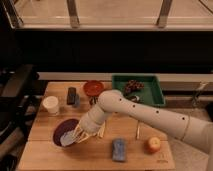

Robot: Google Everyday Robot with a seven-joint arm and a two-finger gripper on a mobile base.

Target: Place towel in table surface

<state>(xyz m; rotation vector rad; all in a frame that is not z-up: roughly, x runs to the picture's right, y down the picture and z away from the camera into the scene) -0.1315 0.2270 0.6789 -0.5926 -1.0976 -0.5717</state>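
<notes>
A pale grey-white towel (pixel 68 139) lies near the tip of my gripper (pixel 76 136), in a dark purple bowl (pixel 63 129) at the front left of the wooden table (pixel 45 155). The gripper looks shut on the bowl's rim and holds the bowl up, with the towel in it. My white arm (pixel 145 116) reaches in from the right across the middle of the table. Part of the towel is hidden by the gripper.
A white cup (pixel 50 105) and a dark block (pixel 72 96) stand at the back left. A red bowl (pixel 93 88) and a green tray (pixel 150 96) holding dark fruit are at the back. A blue sponge (pixel 119 149) and an orange fruit (pixel 153 144) lie at the front.
</notes>
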